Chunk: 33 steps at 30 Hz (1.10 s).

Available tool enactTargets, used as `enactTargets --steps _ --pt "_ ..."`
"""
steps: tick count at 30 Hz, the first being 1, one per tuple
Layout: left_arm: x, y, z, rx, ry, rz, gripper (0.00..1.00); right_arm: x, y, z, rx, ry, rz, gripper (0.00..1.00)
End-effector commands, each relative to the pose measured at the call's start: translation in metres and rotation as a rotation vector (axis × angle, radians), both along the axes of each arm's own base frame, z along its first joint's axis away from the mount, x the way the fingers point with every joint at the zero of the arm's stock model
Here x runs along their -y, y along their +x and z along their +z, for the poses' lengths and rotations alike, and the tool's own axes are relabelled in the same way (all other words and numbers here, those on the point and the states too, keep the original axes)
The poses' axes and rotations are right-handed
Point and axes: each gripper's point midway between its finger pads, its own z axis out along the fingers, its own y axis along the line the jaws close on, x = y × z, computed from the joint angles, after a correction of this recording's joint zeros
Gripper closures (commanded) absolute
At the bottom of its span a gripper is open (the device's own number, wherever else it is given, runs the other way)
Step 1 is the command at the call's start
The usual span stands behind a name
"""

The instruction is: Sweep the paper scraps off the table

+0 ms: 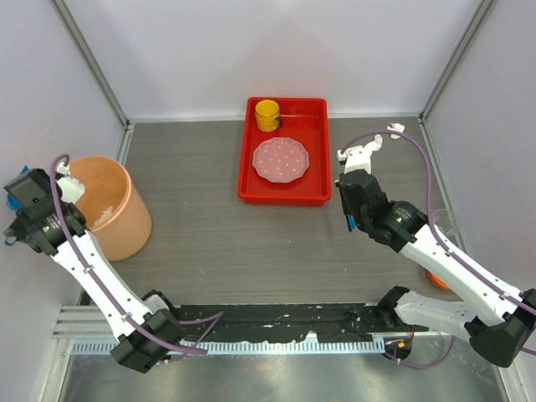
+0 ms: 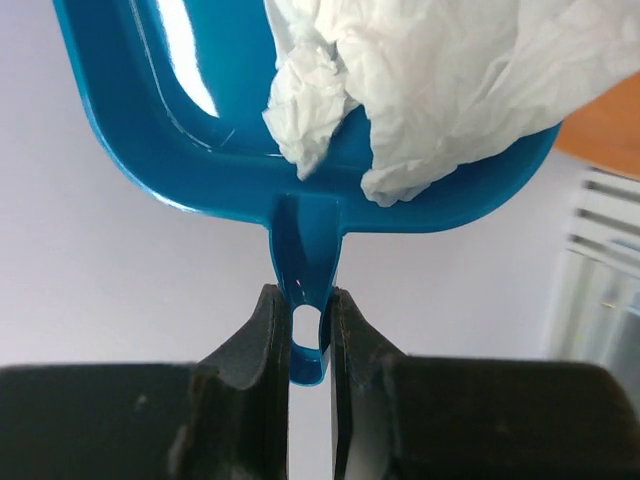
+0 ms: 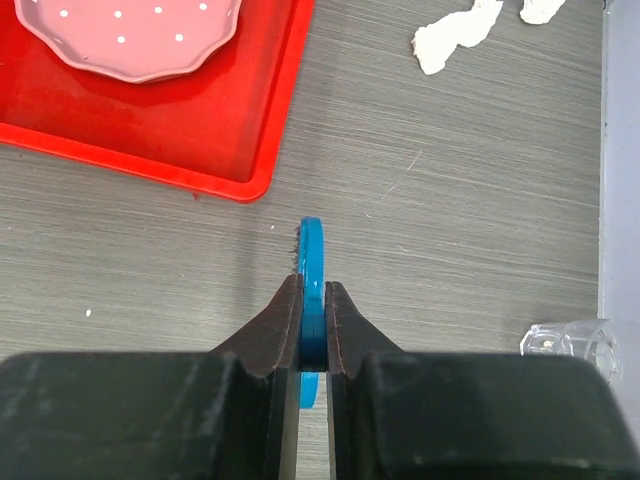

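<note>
In your top view the tray (image 1: 285, 200) sits upper middle on the table (image 1: 218, 243), against the back edge. Inside it, the plate (image 1: 280, 160) takes the near half and the cup (image 1: 267, 114) the far left corner. The bucket (image 1: 126, 213) stands at the left edge, well apart from the tray. Paper scraps (image 1: 362, 152) lie just right of the tray, with the right gripper (image 3: 313, 300), clamped on a thin handle (image 3: 312, 250), just below them in the frame. More wads (image 2: 440, 80) sit in the dustpan (image 2: 200, 150), pinched in the left gripper (image 2: 310, 310).
</note>
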Motion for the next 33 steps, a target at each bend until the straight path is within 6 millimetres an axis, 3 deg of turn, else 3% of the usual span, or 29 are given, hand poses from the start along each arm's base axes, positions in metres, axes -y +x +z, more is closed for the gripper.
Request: enactTargets --steps 1,12,28,31,33 --pt "-0.029 0.006 0.058 0.011 0.274 0.016 1.00 -0.006 0.007 0.028 0.076 0.064 0.003 0.99" --pt "-0.035 0.013 0.083 -0.096 0.477 -0.035 1.00 0.000 0.002 0.031 0.090 0.070 -0.001 0.99" --pt "-0.034 0.020 0.095 -0.046 0.514 -0.061 1.00 0.007 0.002 0.031 0.099 0.034 -0.010 0.99" --pt "-0.025 0.028 0.094 0.082 0.413 -0.084 1.00 0.014 0.005 0.039 0.116 0.013 -0.032 0.99" --pt "0.000 0.036 0.083 0.168 0.223 -0.146 1.00 0.021 0.016 0.050 0.131 0.018 -0.062 0.99"
